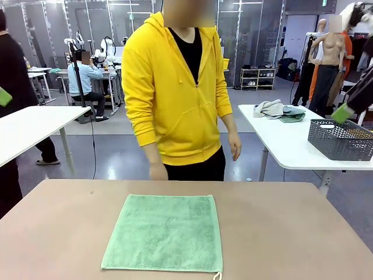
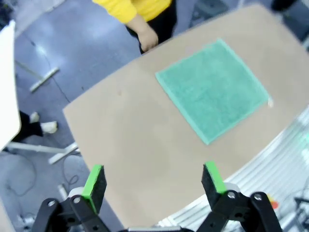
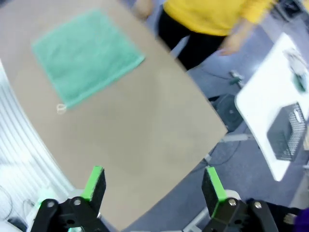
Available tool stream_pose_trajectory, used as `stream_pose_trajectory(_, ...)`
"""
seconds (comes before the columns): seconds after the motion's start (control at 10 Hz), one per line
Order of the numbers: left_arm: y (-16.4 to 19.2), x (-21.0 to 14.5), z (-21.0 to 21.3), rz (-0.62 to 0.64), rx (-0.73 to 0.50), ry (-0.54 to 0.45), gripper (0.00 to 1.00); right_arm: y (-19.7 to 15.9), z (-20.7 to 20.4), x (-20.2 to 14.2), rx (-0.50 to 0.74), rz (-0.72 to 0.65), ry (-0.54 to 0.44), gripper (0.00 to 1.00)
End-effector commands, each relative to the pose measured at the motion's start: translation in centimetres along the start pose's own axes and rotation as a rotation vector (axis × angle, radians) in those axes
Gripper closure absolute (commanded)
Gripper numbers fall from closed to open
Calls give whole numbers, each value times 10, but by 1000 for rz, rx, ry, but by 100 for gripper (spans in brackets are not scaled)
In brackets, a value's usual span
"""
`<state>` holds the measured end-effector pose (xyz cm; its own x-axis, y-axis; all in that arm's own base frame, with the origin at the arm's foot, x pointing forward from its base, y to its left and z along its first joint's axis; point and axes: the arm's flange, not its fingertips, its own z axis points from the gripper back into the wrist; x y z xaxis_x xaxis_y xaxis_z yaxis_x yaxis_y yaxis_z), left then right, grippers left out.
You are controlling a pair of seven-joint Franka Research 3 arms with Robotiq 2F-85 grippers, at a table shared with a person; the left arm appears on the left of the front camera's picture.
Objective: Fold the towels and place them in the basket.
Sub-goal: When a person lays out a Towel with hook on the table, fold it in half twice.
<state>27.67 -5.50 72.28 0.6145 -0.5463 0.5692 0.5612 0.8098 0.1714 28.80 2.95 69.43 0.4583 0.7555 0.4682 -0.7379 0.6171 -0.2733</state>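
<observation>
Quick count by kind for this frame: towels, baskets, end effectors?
Towels: 3, mint green towel flat on the brown table; pale towel and teal towel crumpled on the white side table (pile looks like two)
Baskets: 1, dark grey basket on that side table
End effectors: 2, left end effector and right end effector, both open
Total: 6

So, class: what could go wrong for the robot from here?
1. The basket sits on a separate white table, across a gap; it may be out of reach.
2. The green towel lies flat, so pinching an edge could slip.
3. The person's hand hangs near the brown table's far edge.
</observation>
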Motion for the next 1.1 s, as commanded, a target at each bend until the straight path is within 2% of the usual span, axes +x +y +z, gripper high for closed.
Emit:
stream_pose_trajectory(0.0,-25,-10,-7,-241,-4,90,0,22,-8,12,15,215,100,0)
stream_pose_trajectory(0.2,-60,-22,-35,-406,-49,152,0,51,-32,27,80,337,168,0)
stream_pose_trajectory(0.4,-85,-28,-62,-490,-104,184,0,79,-61,42,114,419,230,0)
stream_pose_trajectory(0.7,-114,-36,-108,-569,-160,256,0,128,-112,57,163,510,247,0)
stream_pose_trajectory(0.9,-126,-43,-134,-701,-230,244,0,139,-136,57,170,495,302,0)
stream_pose_trajectory(1.0,-129,-43,-138,-694,-222,263,0,140,-140,55,172,474,309,0)
